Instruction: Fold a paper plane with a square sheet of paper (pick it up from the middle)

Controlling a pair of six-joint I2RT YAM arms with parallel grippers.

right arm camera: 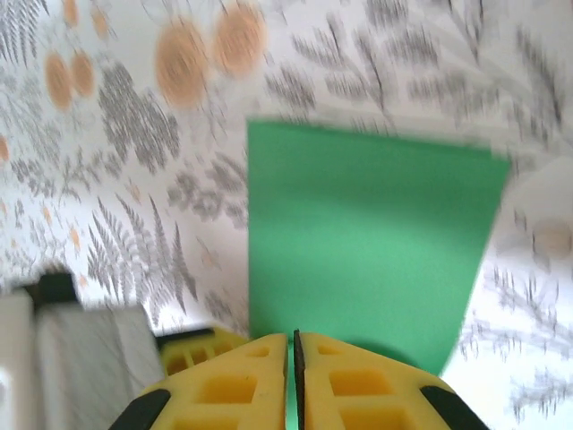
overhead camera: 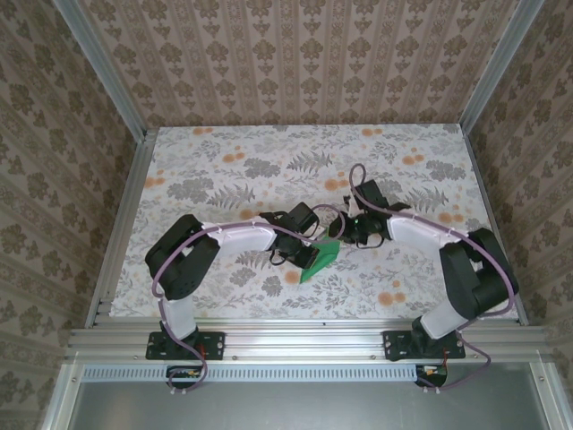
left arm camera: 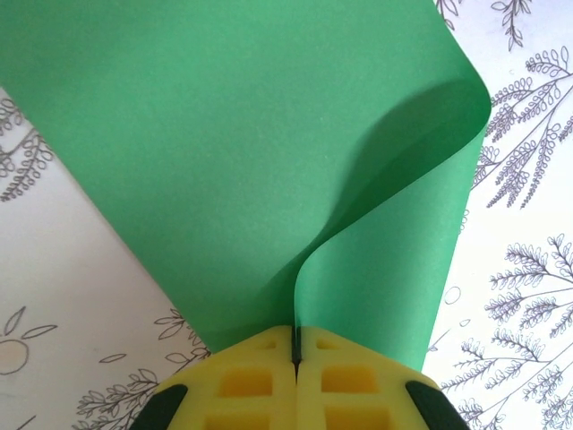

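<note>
The square sheet of paper (overhead camera: pixel 320 259) is bright green and stands tilted up off the floral tabletop (overhead camera: pixel 224 170) near the front middle. My left gripper (overhead camera: pixel 307 252) is shut on its near edge. In the left wrist view the yellow fingers (left arm camera: pixel 260 381) pinch the sheet (left arm camera: pixel 269 152), which curls up in a fold beyond my left gripper (left arm camera: pixel 295 345). My right gripper (overhead camera: pixel 347 235) sits just right of the sheet's upper corner. Seen from the right wrist, my right gripper (right arm camera: pixel 292 345) is shut to a hairline slit over the paper (right arm camera: pixel 367 233), with no sheet visibly pinched.
Aluminium rails (overhead camera: pixel 304 333) run along the table's front, and patterned walls (overhead camera: pixel 295 63) close the back and sides. The two arms meet at the table's middle front. The left gripper's yellow finger (right arm camera: pixel 192 351) lies close to the left of the right fingers.
</note>
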